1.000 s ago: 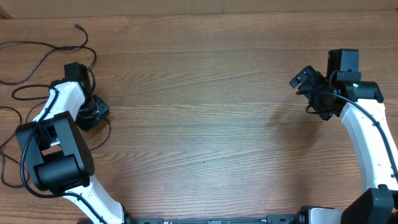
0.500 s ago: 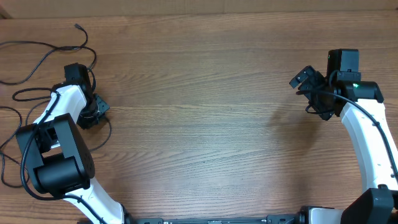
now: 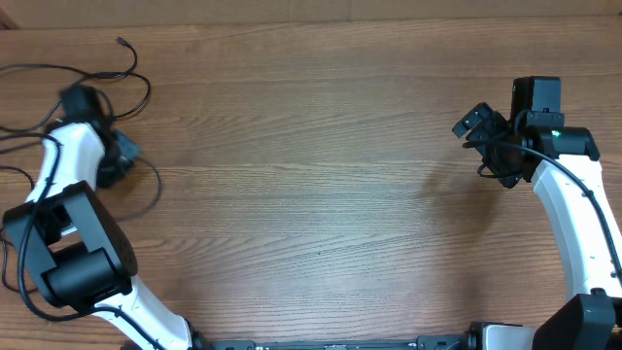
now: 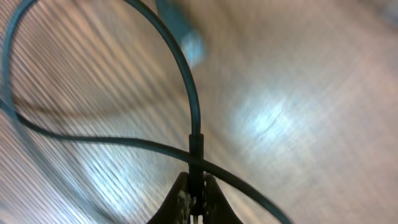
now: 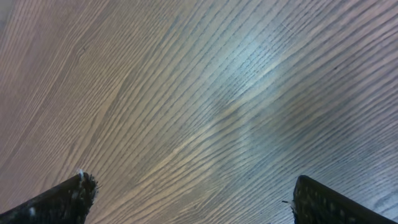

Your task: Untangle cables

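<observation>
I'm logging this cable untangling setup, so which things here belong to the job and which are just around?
In the job: black cables; left claw, clamped on one of them.
Just around: right claw, open and holding nothing; wooden table.

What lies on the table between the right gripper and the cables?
Only bare wooden table: the overhead view shows nothing between the right gripper and the cables at the far left.
</observation>
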You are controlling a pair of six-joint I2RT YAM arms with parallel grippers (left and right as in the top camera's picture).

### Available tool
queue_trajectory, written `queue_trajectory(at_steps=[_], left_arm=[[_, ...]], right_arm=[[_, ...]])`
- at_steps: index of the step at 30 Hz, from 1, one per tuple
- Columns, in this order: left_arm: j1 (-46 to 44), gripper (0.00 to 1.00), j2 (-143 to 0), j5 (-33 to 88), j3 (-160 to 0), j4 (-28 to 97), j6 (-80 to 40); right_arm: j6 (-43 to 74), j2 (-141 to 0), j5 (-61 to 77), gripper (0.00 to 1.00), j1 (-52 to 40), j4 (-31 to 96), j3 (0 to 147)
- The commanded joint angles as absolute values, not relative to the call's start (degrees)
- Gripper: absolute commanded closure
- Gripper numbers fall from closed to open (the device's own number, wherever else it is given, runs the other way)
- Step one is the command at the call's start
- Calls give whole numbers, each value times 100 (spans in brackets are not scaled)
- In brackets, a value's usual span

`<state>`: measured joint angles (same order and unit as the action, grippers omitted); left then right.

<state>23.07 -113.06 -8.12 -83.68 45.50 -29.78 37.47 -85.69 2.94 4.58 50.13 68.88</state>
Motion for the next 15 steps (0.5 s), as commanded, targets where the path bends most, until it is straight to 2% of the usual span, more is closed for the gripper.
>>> queue_trajectory(at_steps=[1,15], left_arm=[[2388,96,-11312,-589,-9080,4724,-2867],[2390,96,-11314,-1059,-9443,5253,-2786]], right_arm=[[3741,-8488,246,0,495,4984,6897],[3741,-8488,244,0,495,4984,6897]])
